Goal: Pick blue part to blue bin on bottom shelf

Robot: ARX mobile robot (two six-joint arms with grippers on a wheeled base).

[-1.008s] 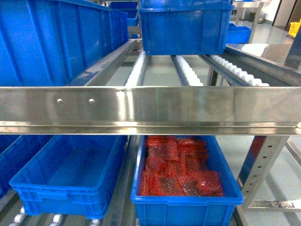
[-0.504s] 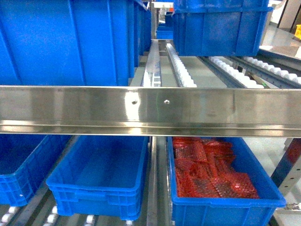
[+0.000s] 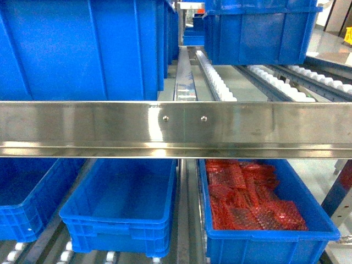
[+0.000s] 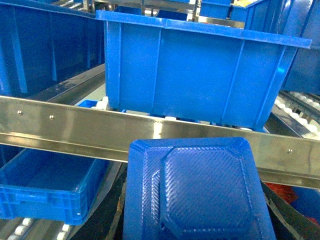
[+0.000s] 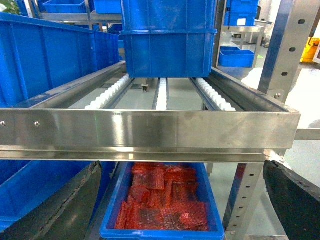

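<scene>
Holding the blue part [image 4: 197, 192] for the empty blue bin [image 3: 118, 220], lower left of frame.
My left fingers grip it; right fingers open, empty. Next: dip beneath the steel bar [image 3: 176, 129].

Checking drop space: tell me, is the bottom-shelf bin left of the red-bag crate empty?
Yes, the blue bin shows only bare blue floor inside.

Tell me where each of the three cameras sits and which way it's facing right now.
Head: on the robot, above the flat steel front bar, facing the rack; no body visible.
Left wrist: behind a textured blue plastic part; dark claw edges show.
Right wrist: between open claw fingers.
Head and right wrist share the blue crate of red bags.
</scene>
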